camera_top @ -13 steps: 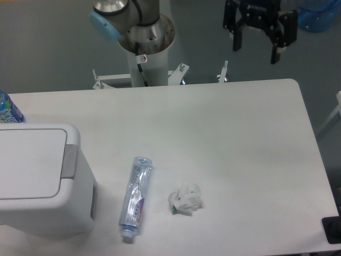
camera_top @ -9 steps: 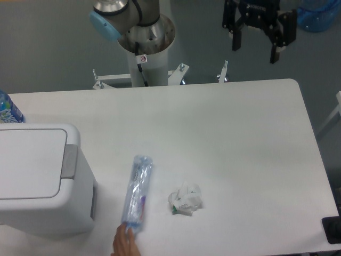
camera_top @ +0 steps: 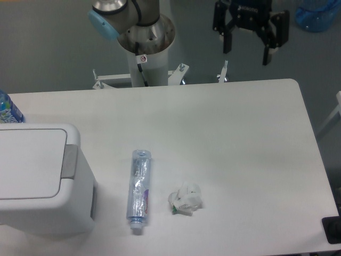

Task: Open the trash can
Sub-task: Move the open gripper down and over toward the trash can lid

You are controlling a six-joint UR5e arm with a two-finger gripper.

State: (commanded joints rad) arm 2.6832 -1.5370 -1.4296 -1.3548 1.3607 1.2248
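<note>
Fixed camera: gripper (camera_top: 245,50) hangs past the table's (camera_top: 240,133) far edge, upper right, jaws apart, holding nothing. Bin (camera_top: 40,178) sits at the table's left edge, lid shut, grey tab (camera_top: 68,161) on its right side. Bottle (camera_top: 138,189) lies just right of it, crumpled paper (camera_top: 186,199) beside that. Second bottle (camera_top: 7,109) behind bin.

It looks like a robotics lab: a robot arm base (camera_top: 145,37) on a metal stand behind the white surface (camera_top: 224,133), over grey floor (camera_top: 48,48).
</note>
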